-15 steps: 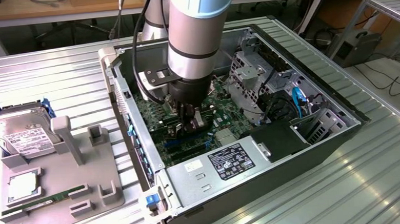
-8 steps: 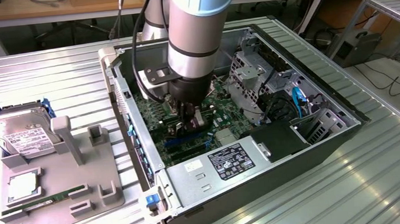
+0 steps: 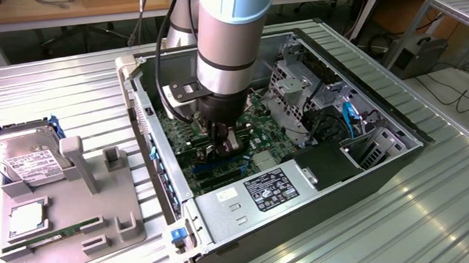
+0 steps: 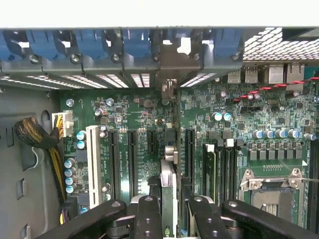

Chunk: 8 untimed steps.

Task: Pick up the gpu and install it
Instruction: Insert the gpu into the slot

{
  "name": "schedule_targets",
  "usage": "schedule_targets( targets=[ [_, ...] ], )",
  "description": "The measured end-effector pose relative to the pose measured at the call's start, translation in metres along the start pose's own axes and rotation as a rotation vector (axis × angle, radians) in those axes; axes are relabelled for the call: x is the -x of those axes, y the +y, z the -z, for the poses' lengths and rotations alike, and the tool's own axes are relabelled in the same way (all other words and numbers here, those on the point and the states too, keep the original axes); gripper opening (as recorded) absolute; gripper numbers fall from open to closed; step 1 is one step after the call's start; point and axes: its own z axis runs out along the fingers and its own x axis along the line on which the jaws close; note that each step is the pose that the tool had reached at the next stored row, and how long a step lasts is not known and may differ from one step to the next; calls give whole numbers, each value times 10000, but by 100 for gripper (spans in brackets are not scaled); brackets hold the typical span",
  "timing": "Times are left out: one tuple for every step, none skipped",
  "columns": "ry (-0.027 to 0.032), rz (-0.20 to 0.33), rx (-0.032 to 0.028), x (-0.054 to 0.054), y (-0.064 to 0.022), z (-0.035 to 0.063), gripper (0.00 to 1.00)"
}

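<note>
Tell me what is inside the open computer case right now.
Inside the computer case: the green motherboard with expansion slots, the power supply, and the gripper holding the gpu edge-on above the slots. The arm covers part of the board.

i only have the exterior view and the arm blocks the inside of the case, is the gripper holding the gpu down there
observer: yes. In the wrist view the gripper is closed on the gpu, which stands on edge above the motherboard.
operator: where's its metal bracket
observer: the bracket sits against the row of rear slot covers, just below the blue clips.
operator: lined up with a slot?
observer: it runs parallel to the long black slots, well apart from the white slot. I cannot tell whether it is seated.
</note>
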Motion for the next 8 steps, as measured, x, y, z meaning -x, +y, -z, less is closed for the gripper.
schedule_targets(
  targets=[
    [1, 0, 1, 0, 1, -2, 26],
    [-1, -1, -1, 0, 1, -6, 26],
    [-2, -1, -1, 0, 1, -9, 26],
    [-3, 0, -2, 0, 1, -12, 26],
    [-4, 0, -2, 0, 2, -17, 26],
    [-2, -1, -1, -1, 3, -19, 26],
    [-1, -1, 0, -1, 3, -22, 26],
    [0, 0, 1, -1, 4, -23, 26]
  ],
)
